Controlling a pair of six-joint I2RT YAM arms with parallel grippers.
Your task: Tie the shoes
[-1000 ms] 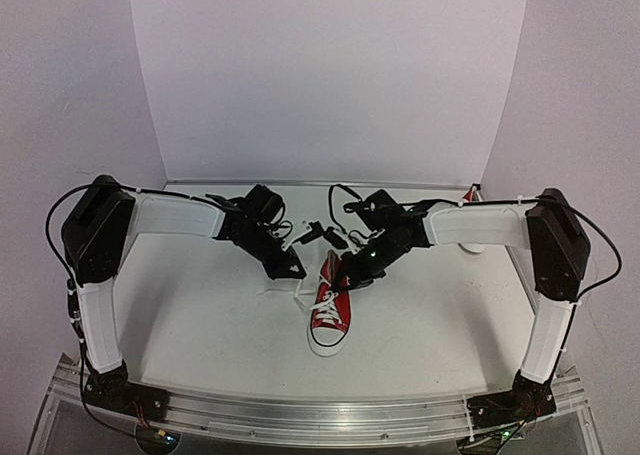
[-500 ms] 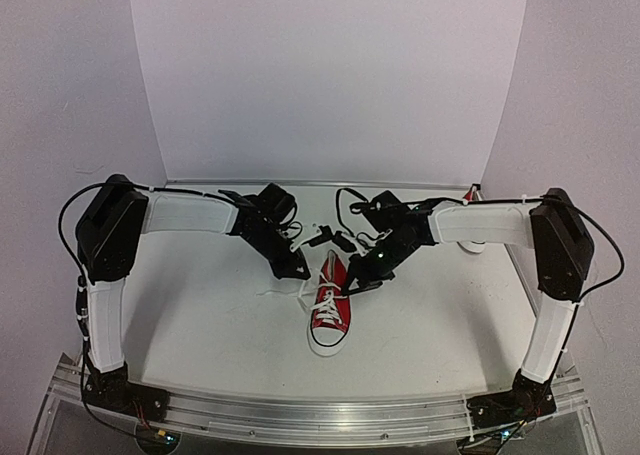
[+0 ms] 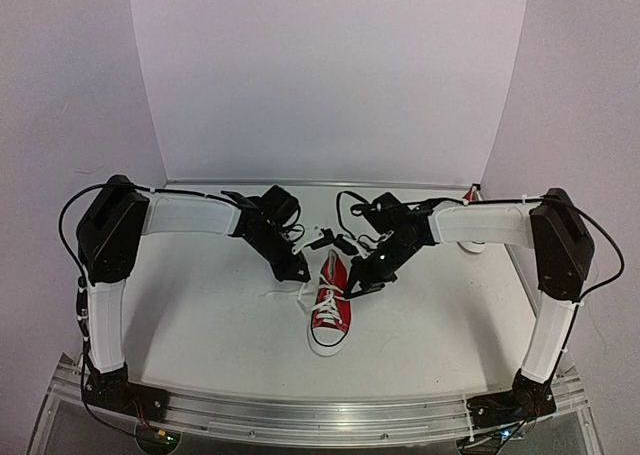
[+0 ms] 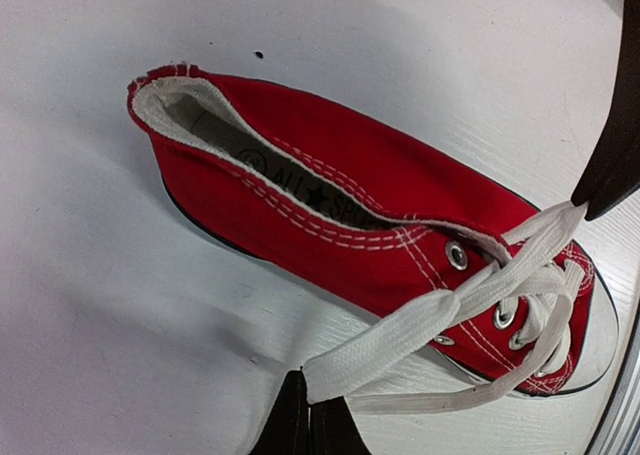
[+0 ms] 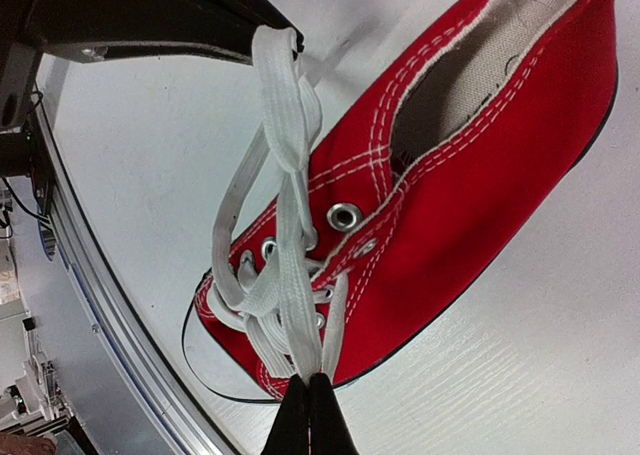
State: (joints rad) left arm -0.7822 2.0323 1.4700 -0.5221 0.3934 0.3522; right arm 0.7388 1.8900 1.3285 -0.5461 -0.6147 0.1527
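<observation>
— Red shoe (image 3: 330,303), where does it sit?
— Middle of the bench (image 3: 200,315), toe toward the arm bases, heel opening toward the back wall. A 2nd shoe (image 3: 470,193) peeks out at the far right, mostly hidden behind the right arm.
— And the claws?
— Both are fully closed. The left claw (image 3: 298,271) pinches a white lace (image 4: 420,327) just left of the shoe, and the right claw (image 3: 362,284) pinches lace just beside the eyelets on the other side. Each wrist view shows flat lace running from its own shut tips up to the other arm's finger.
— Why hold it that way?
— My guess is that 1 claw on each side keeps the lace lifted off the tongue and lightly stretched, so it can be crossed without the shoe sliding. I see no knot or bow yet, and I cannot tell whether each claw holds a single strand or a folded loop.
— What differs from 1 second ago?
— The left arm's elbow has swung inward and its claw has edged toward the shoe. The right claw has slid a little outward and toward the near edge. The shoe lies where it did.
</observation>
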